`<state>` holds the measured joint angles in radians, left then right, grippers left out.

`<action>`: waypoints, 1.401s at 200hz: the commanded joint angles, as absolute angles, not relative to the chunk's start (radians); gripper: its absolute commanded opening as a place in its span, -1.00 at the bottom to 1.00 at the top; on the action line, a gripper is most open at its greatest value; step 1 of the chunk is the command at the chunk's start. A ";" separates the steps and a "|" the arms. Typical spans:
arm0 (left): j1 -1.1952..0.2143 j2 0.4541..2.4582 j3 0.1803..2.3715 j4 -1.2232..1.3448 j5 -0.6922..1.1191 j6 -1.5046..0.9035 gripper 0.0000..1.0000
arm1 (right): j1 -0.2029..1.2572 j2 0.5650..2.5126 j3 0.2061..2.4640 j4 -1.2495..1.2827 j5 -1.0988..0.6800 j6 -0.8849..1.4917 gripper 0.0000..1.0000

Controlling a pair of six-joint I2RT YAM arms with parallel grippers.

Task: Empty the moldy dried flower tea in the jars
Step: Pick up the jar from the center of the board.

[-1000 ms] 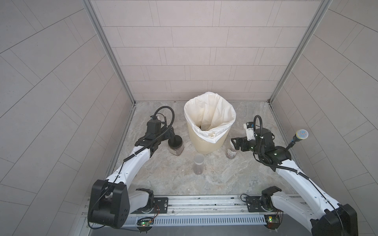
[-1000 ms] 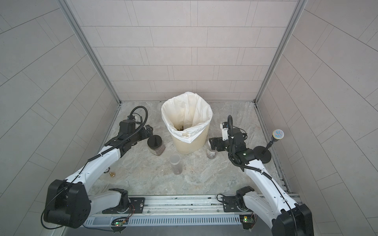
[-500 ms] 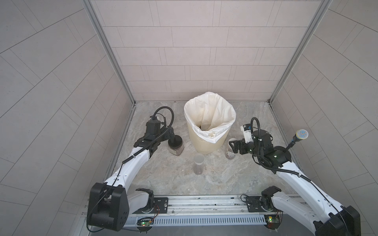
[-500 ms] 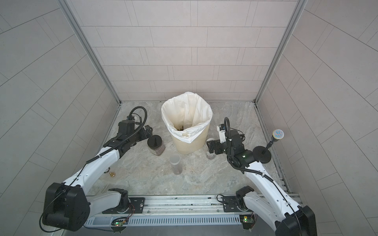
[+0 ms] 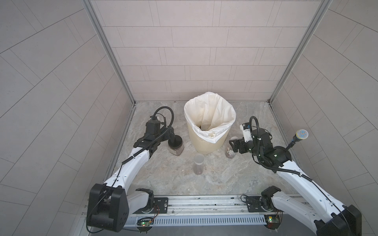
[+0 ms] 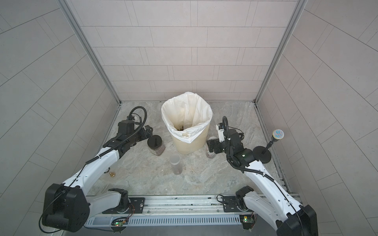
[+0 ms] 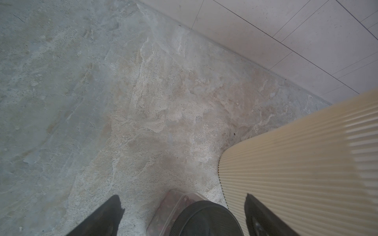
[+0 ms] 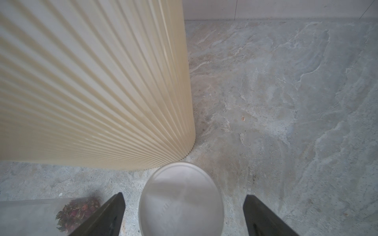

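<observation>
Right pincer point(image 8: 184, 195) astride edge-cropped white-lidded jar point(image 8: 181, 206)

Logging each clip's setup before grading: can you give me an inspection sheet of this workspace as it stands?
Surface: marbled stone tabletop; one small flake near the bin.
Job's things: black-lidded jar, tall slim jar and white-lidded jar stand upright around the lined cream bin; reddish dried flower tea shows through clear walls.
Clutter: small brass-coloured object by the left arm; black stand with a round head at the right.
Grippers: left pincer open astride the black lid; right pincer open astride the white lid.
Cables: black hose loops over each wrist, clear of the jars.
Surroundings: pale tiled walls; mounting rail in front.
</observation>
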<state>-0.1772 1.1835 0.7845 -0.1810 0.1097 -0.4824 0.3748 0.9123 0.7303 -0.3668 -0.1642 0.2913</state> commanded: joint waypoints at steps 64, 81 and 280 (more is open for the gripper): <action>-0.181 1.152 0.798 -0.192 0.134 -0.476 0.95 | 0.408 0.952 0.749 -0.393 -0.085 0.264 0.95; -0.181 1.142 0.796 -0.200 0.141 -0.475 0.95 | 0.423 0.973 0.748 -0.385 -0.072 0.261 0.91; -0.270 1.038 0.792 -0.302 0.232 -0.475 0.94 | 0.483 1.008 0.735 -0.387 -0.028 0.284 -0.11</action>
